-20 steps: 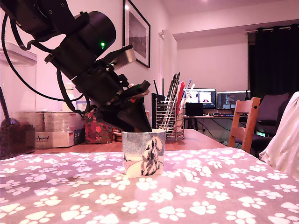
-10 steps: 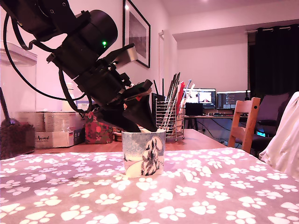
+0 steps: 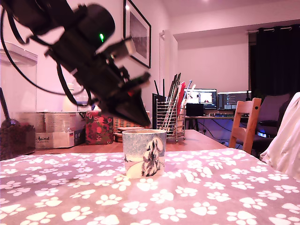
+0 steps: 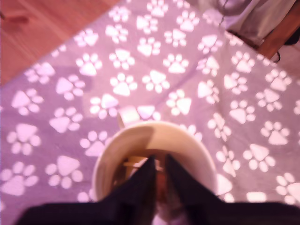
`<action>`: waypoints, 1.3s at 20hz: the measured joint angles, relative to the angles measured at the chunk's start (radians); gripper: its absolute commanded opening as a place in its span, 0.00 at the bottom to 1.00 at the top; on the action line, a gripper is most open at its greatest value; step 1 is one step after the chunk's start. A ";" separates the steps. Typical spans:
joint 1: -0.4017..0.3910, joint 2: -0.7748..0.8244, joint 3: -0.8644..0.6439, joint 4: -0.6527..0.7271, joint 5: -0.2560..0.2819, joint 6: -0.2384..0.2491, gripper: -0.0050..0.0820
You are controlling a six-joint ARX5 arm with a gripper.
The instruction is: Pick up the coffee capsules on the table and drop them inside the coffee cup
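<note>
The pale blue-white coffee cup (image 3: 144,153) stands on the paw-print table (image 3: 211,197). My gripper (image 3: 142,122) hangs tilted just above the cup's far rim, blurred by motion. From the wrist, the gripper (image 4: 159,160) points into the cup (image 4: 197,154), its dark fingers (image 4: 140,183) nearly together with only a thin slit and nothing seen between them. A yellow-brown thing (image 4: 132,162), probably a capsule, lies inside the cup beside the fingers. The small cream thing (image 4: 127,115) at the cup's outer wall is its handle.
Behind the cloth, the wooden desk (image 3: 197,138) carries a wire utensil holder (image 3: 169,119), a red patterned box (image 3: 99,127) and white cartons (image 3: 54,129). A wooden chair (image 3: 246,122) and pale fabric (image 3: 286,136) are at the exterior view's right.
The gripper has risen out of the cup's mouth and now hovers above the rim; the arm is blurred. The cup has not moved.
</note>
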 measured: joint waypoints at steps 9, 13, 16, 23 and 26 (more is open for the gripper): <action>0.000 -0.064 0.000 -0.061 0.024 0.000 0.03; 0.012 -0.084 -0.039 -0.041 0.024 0.000 0.03; 0.040 -0.114 -0.121 -0.005 0.025 0.000 0.03; 0.147 -0.231 -0.276 0.056 0.024 0.000 0.03; 0.195 -0.315 -0.327 0.093 0.024 0.000 0.03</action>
